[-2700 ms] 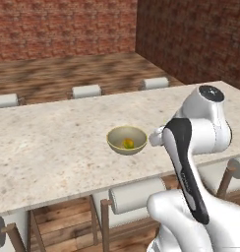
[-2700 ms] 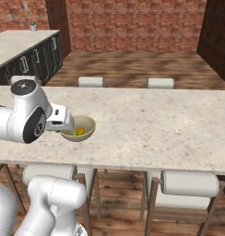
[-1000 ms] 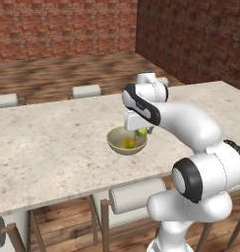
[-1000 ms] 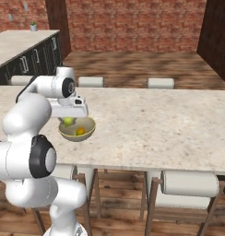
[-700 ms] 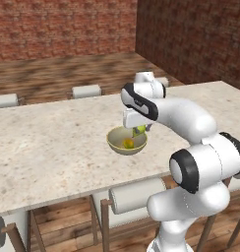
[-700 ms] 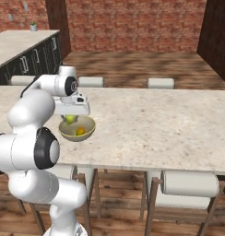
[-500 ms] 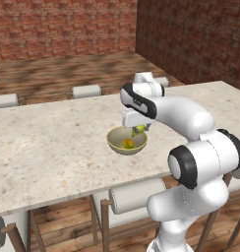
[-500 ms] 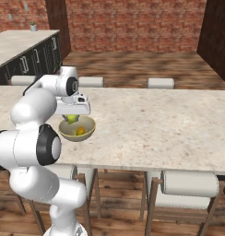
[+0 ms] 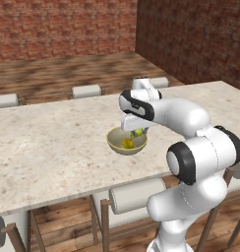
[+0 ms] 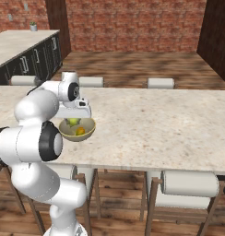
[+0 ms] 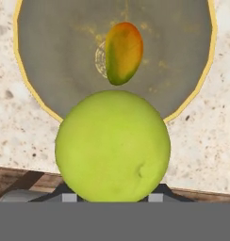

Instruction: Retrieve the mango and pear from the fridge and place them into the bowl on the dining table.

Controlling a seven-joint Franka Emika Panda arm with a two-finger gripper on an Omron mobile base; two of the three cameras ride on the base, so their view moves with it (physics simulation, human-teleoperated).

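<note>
On the dining table [image 9: 48, 147] stands the tan bowl [image 9: 113, 143], and the orange-yellow mango [image 9: 128, 143] lies inside it. My gripper [image 9: 137, 134] hangs just above the bowl's far side, pointing down, shut on the yellow-green pear [image 9: 138, 132]. In the hand view the pear [image 11: 113, 146] bulges large between the dark fingertips [image 11: 65, 194], over the near rim of the bowl [image 11: 46, 66], with the mango [image 11: 123, 52] on the bowl's floor beyond. From the right base view the pear [image 10: 74, 121] sits over the bowl [image 10: 88, 132] beside the mango [image 10: 80, 131].
White cushioned stools line the far side [image 9: 86, 91] and the near side [image 9: 136, 194] of the table. A brick wall rises behind. A dark kitchen counter [image 10: 22, 50] stands at the far left of the right base view.
The arm swung from near the base out over the bowl with the pear. In the last second the hand has settled slightly lower over the bowl; the mango has not moved.
</note>
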